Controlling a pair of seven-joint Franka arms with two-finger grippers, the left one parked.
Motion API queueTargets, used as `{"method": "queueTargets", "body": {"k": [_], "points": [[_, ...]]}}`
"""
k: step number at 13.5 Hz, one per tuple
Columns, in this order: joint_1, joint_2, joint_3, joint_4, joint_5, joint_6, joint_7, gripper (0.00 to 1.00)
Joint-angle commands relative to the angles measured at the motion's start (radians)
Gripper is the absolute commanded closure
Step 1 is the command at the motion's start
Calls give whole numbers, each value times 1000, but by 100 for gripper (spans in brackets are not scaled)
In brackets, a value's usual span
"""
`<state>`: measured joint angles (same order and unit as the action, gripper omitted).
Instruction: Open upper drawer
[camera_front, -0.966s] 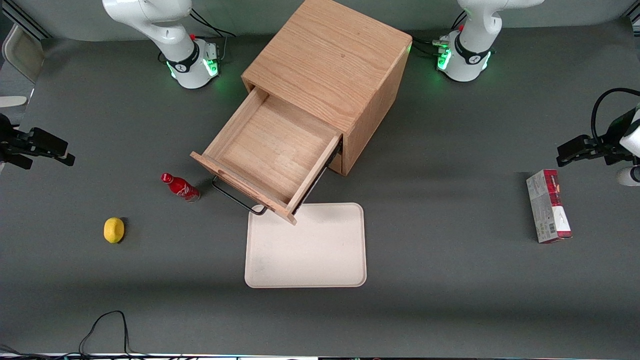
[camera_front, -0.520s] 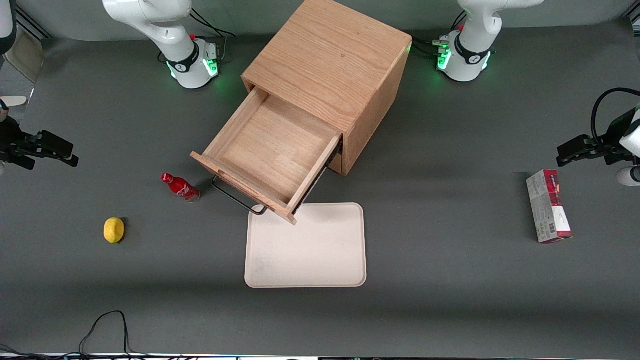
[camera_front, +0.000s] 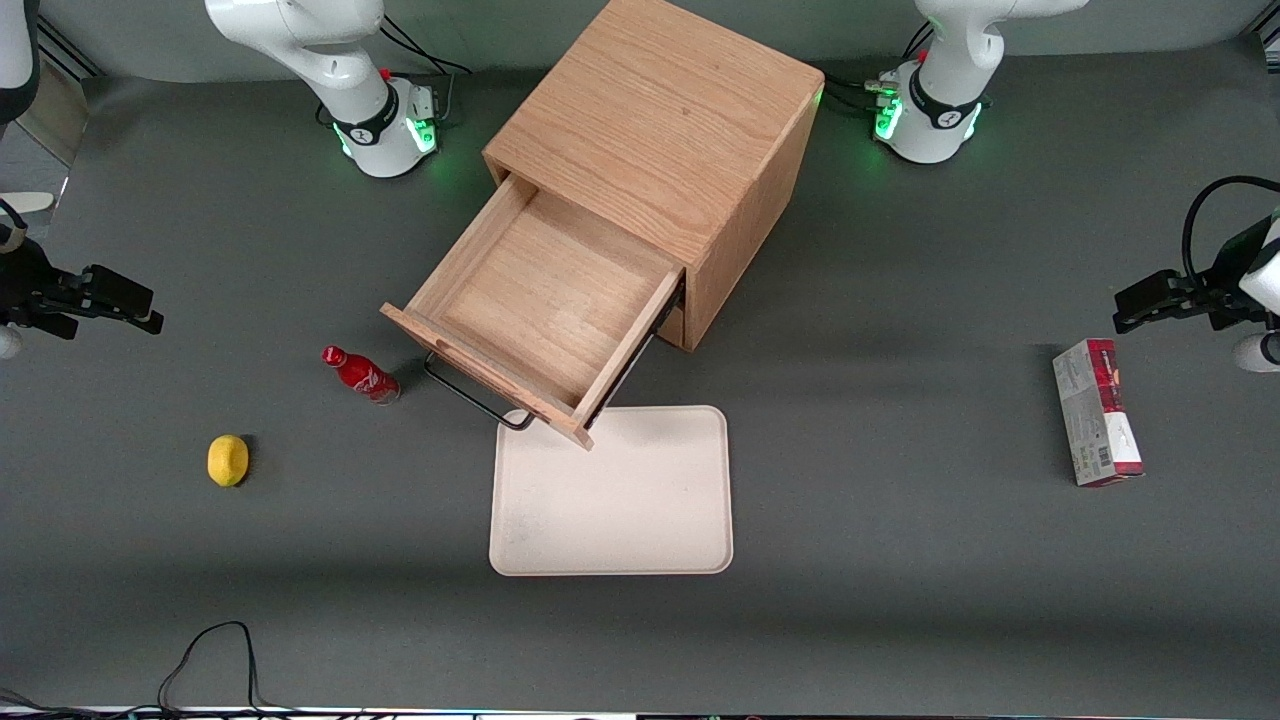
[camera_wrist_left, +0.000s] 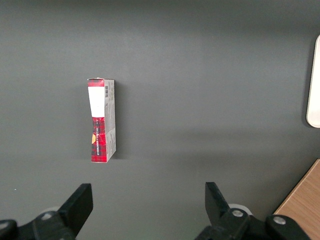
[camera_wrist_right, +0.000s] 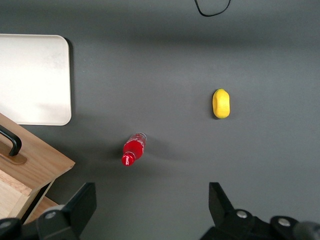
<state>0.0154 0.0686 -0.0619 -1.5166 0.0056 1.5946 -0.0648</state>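
The shallow oak-wood upper drawer (camera_front: 545, 315) with its dark wire bar handle (camera_front: 474, 394) stands pulled well out of the cube-shaped oak cabinet (camera_front: 668, 140). The black two-finger gripper (camera_front: 110, 298) hangs above the grey surface (camera_front: 900, 560) at the working arm's end, well apart from the drawer, jaws spread and holding nothing.

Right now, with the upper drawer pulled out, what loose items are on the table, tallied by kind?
Bottle: 1
Lemon: 1
Tray: 1
Box: 1
Total: 4
The upper drawer holds nothing; the gripper hangs open high above the table, well away from the bottle.
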Motion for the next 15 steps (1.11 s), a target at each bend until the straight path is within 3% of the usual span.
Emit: {"method": "queueTargets", "body": {"k": [1,15], "points": [[50,-3,-41,1,-27,-2,20,0],[44,14,-41,27,-29,2,19,0]]}}
